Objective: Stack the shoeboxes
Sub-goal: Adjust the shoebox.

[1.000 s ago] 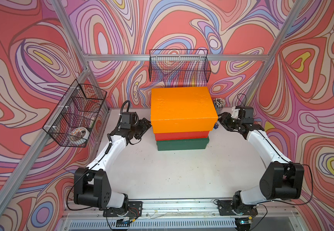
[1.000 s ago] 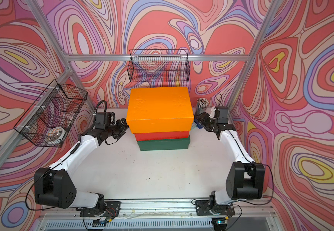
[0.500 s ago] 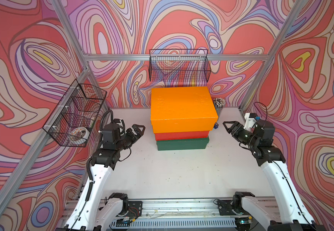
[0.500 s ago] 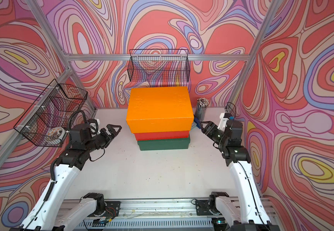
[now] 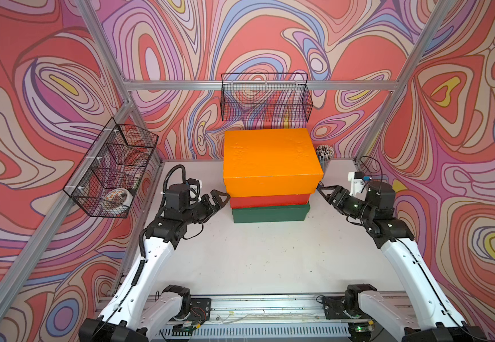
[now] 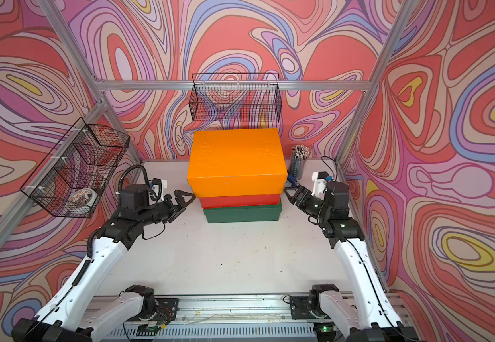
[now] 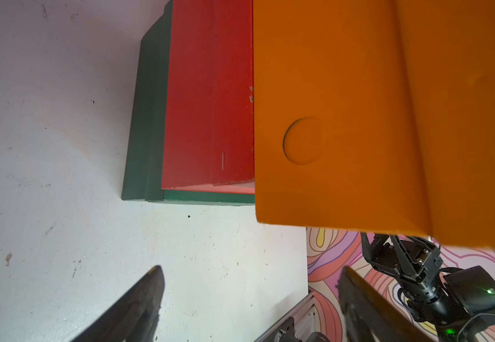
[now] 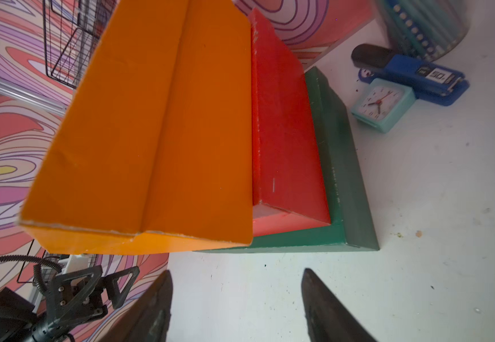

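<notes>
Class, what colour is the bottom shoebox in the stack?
The bottom shoebox is dark green, clearest in a top view.

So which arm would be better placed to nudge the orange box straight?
Probably the left gripper: open, beside the orange box, bare table around it. The right gripper is as near, but a clock and stapler crowd its side.

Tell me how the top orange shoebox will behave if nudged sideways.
Probably slides rather than tips: the orange shoebox is broad and flat-bottomed. Its overhang past the red shoebox may let it tilt off.
</notes>
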